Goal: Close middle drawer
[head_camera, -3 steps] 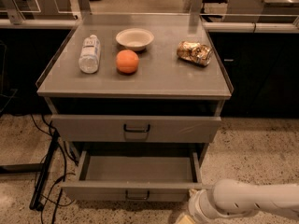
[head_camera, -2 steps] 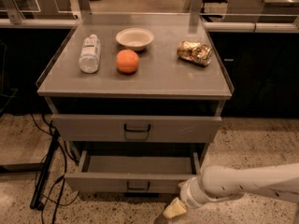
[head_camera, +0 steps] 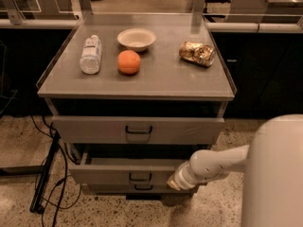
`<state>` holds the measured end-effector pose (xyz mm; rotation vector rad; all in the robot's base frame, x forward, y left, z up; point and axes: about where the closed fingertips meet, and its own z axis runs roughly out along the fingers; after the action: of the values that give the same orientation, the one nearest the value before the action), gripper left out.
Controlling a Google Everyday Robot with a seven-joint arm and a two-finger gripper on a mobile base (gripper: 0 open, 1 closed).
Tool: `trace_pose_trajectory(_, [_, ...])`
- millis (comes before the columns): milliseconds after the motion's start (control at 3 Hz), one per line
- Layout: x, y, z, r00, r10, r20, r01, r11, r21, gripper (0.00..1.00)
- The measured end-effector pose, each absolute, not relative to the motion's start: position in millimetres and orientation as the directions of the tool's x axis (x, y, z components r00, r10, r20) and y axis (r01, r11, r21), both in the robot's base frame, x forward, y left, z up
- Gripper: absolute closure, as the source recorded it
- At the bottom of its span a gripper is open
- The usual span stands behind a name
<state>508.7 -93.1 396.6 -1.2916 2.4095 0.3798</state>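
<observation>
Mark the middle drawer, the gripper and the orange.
middle drawer [head_camera: 116, 174]: camera view, front panel, left of handle.
gripper [head_camera: 174, 183]: camera view, tip, at that drawer's right end.
orange [head_camera: 129, 62]: camera view, middle of the fruit.

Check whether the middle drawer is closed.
Not fully. The middle drawer sticks out, a strip of its inside showing; the hand is at its right end.

We see a bottle [head_camera: 91, 55], bowl [head_camera: 136, 38], orange [head_camera: 129, 62] and crumpled bag [head_camera: 196, 54] on the cabinet top [head_camera: 165, 77]. The gripper [head_camera: 176, 182] is low, at the middle drawer [head_camera: 111, 173]
</observation>
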Motion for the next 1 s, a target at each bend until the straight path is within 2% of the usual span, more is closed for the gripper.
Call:
trace_pose_trajectory(333, [515.4, -92.5, 395.2, -0.503, -0.741, -0.445, -0.839, 0.542, 0.047, 0.69])
trace_pose_trajectory(1000, [515.4, -92.5, 395.2, -0.503, -0.741, -0.445, -0.839, 0.541, 0.047, 0.22])
